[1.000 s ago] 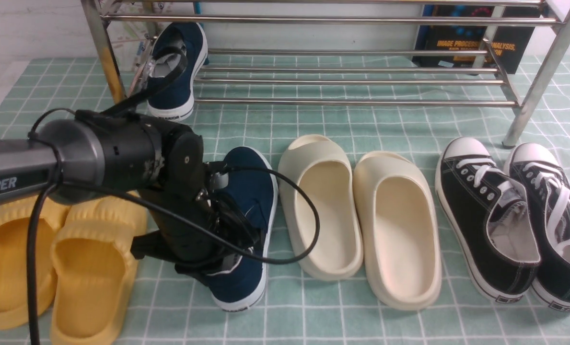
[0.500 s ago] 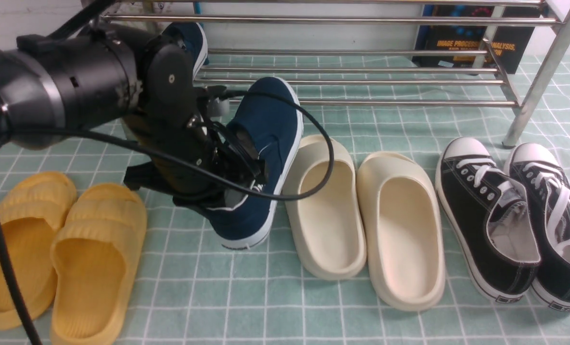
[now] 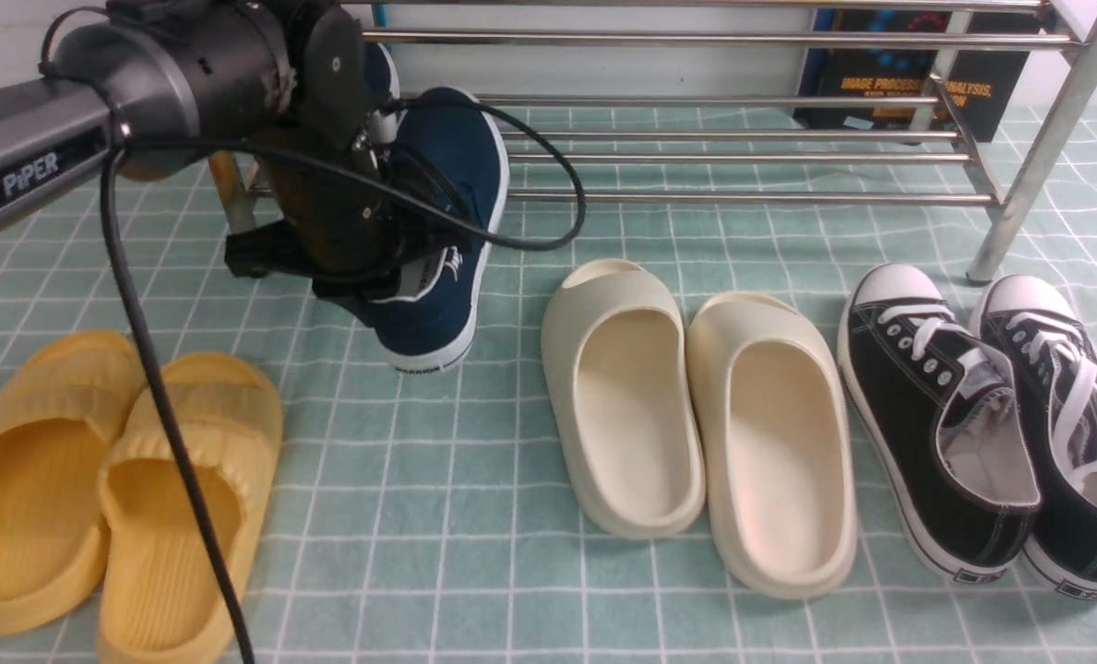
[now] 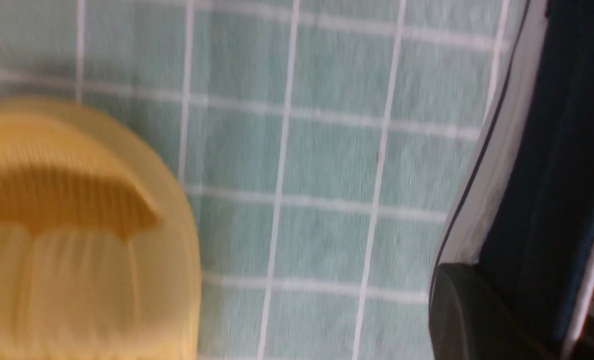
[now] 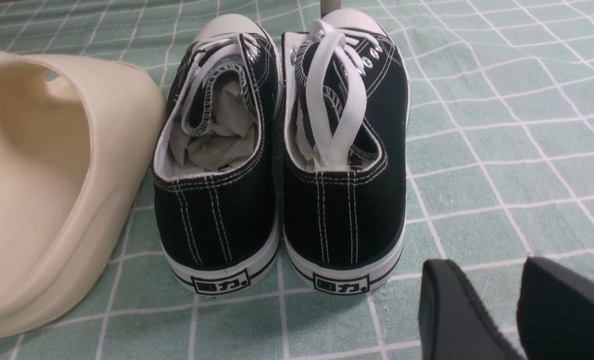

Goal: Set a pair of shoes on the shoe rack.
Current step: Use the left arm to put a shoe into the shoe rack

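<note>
left gripper (image 3: 410, 267) clamped on the collar of one navy shoe (image 3: 451, 175), upper left of frame, toe tipped up in front of the shoe rack (image 3: 742, 196) lower bars. second navy shoe (image 3: 384, 74) mostly hidden behind the arm. right gripper (image 5: 491, 270) jaws apart, empty.

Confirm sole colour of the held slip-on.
White, under the navy blue canvas slip-on shoe; clearest in front view.

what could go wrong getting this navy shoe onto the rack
The left end effector grips the navy shoe only by its rim, so it might slip or swing. Its toe sits close to the rack bars and could catch one. The loose cable looping beside it may snag too.
</note>
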`<action>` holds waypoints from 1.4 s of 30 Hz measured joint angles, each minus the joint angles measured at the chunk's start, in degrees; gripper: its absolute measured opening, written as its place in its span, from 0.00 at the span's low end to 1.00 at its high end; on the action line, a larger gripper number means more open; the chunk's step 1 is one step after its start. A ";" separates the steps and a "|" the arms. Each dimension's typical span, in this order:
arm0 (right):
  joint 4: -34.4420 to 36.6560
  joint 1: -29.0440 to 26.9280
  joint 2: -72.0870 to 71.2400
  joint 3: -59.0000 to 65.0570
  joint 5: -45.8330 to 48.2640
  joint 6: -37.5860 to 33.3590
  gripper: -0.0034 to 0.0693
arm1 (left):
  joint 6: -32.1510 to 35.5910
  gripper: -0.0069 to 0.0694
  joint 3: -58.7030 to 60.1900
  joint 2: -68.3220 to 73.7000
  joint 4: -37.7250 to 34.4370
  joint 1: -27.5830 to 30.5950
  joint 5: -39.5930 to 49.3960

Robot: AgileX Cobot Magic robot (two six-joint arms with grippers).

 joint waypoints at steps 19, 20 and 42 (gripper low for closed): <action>0.00 0.00 0.00 0.00 0.00 0.00 0.38 | 0.62 0.10 -23.03 14.50 0.51 3.34 3.69; 0.00 0.00 0.00 0.00 0.00 0.00 0.38 | 0.73 0.10 -23.74 15.14 0.50 3.64 3.40; 0.00 0.00 0.00 0.00 0.00 0.00 0.38 | 1.05 0.32 -26.81 16.88 0.51 3.69 -4.10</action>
